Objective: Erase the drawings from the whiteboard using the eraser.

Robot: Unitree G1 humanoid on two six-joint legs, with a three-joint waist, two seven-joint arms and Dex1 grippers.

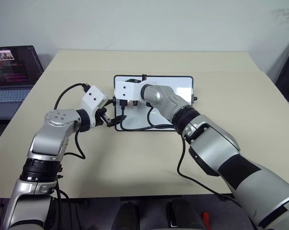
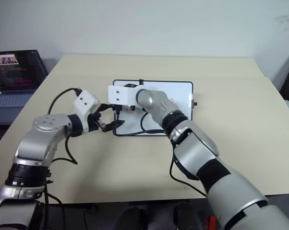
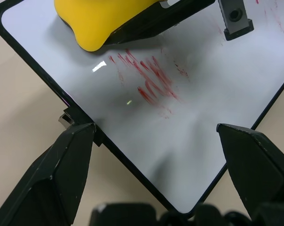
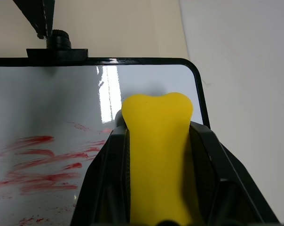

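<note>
The right gripper (image 4: 158, 188) is clamped on the eraser (image 4: 157, 155), the yellow block pinched between both black fingers with its rounded end projecting past them. The eraser sits over the whiteboard (image 1: 183, 86) near one rounded corner, just beside the drawings (image 3: 149, 77), which remain as red hatch strokes on the glossy white surface. The whiteboard lies flat on the table (image 1: 230, 62), near its centre.

To perform the wipe well, judged from this position: keep the eraser face flat against the surface, hold the grip firm so the block does not twist, and pass fully across the red patch in overlapping strokes. The board may slide under pressure.

The left gripper (image 3: 156, 136) stands with its fingers apart at the whiteboard's near left corner, one finger (image 3: 62, 160) beside the black frame at a side knob, holding nothing. The right arm reaches across the board from the right, forearm over the surface, with its cable trailing on the board
</note>
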